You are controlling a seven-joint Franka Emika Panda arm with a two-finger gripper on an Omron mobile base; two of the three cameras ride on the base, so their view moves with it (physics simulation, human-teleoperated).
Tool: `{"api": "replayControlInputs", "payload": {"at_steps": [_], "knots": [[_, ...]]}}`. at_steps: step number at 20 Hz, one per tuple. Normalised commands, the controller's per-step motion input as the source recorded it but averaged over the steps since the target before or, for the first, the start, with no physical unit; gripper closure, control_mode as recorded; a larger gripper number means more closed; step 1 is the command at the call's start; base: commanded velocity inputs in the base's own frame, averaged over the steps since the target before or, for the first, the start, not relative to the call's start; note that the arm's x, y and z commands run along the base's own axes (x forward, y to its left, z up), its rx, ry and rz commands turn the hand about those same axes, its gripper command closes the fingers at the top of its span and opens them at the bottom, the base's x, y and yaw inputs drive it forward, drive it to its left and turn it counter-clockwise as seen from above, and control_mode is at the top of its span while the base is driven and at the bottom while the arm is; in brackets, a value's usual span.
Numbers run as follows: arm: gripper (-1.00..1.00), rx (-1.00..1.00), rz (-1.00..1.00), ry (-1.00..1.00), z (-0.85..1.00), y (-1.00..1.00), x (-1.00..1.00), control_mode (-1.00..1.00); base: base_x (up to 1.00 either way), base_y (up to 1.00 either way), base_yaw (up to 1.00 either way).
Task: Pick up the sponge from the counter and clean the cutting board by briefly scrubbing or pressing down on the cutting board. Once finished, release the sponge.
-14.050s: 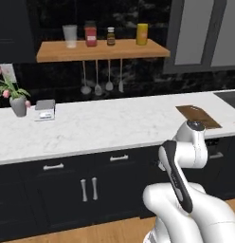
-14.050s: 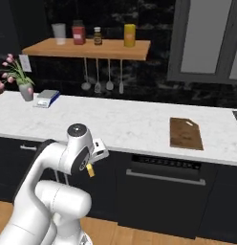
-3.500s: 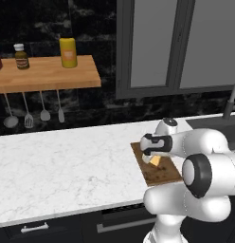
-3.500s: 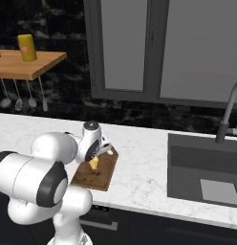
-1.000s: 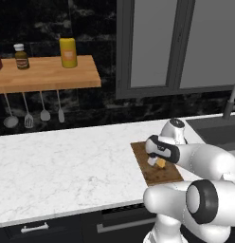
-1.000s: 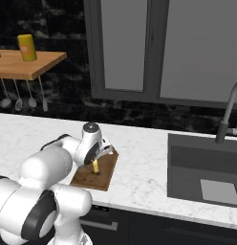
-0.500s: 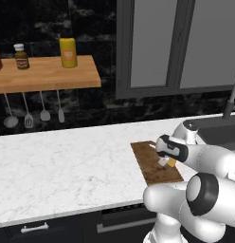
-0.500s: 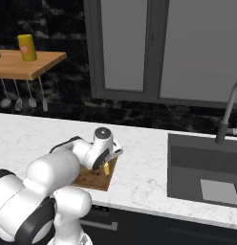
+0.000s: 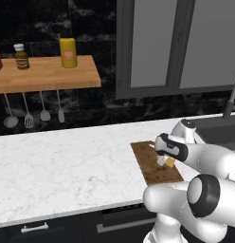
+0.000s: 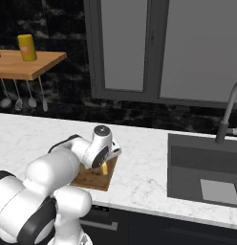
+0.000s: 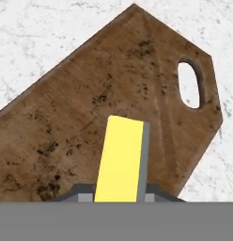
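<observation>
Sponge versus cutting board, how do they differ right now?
The sponge is bright yellow with a grey layer on one side; the cutting board is dark brown wood grain. The sponge is far smaller than the cutting board. The sponge is clamped in the gripper above the board; the cutting board lies flat on the counter. Both are flat slabs.

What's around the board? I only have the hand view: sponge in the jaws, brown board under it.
Observer: The cutting board lies near the front edge of the counter.
Operator: Anything to its right?
Observer: A dark sink with a faucet, apart from the board.
Operator: Is the sponge on the wood?
Observer: From the right base view the sponge hangs upright from the gripper, over the board's right edge; contact can't be told.
</observation>
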Motion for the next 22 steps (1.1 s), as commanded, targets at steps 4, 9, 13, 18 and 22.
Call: {"api": "replayControlInputs", "payload": {"at_steps": [4,9,13,18,22], "knots": [[1.0,0.03,-0.02,0.09,0.03,0.38,-0.05,-1.0,0.0,0.0,0.0],[1.0,0.01,-0.01,0.1,0.0,0.49,-0.22,-1.0,0.0,0.0,0.0],[1.0,0.0,0.0,0.1,0.0,0.48,-0.32,-1.0,0.0,0.0,0.0],[1.0,0.0,0.0,0.05,0.0,0.25,-0.14,-1.0,0.0,0.0,0.0],[1.0,0.0,0.0,0.01,0.0,0.05,0.06,-1.0,0.0,0.0,0.0]]}}
